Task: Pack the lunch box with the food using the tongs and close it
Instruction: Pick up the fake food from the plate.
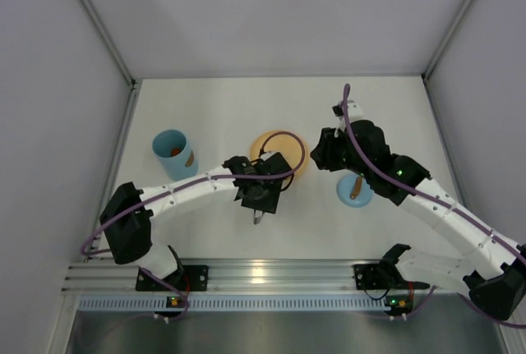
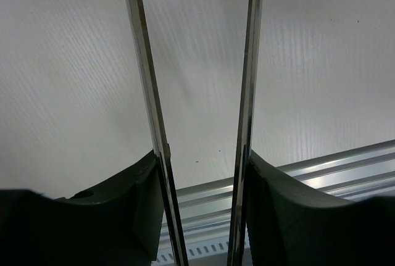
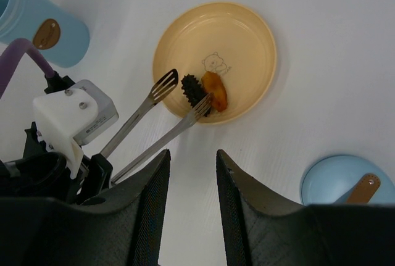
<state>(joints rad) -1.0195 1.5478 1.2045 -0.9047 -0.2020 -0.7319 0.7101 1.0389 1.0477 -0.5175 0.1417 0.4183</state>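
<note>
Left gripper (image 2: 201,173): clamped on the tongs.
Tongs (image 3: 165,86): tips spread over the orange plate (image 3: 247,25), one at the food.
Food: dark piece (image 3: 192,90) beside orange piece (image 3: 215,90).
Lunch box (image 1: 173,153): left, open; lid (image 3: 333,179) right.
Right gripper (image 3: 192,155): narrow gap, empty.

The top external view looks steeply down from above and behind the arm bases (image 1: 173,278) at 6 o'clock, taking in the whole counter (image 1: 205,108) from afar. The left wrist view sits close, sighting along the tongs (image 2: 147,62) toward the aluminium rail (image 2: 308,179). The right wrist view looks down on the orange plate (image 3: 247,31), sharing plate, tongs and blue lid (image 3: 327,179) with the overhead view.
</note>
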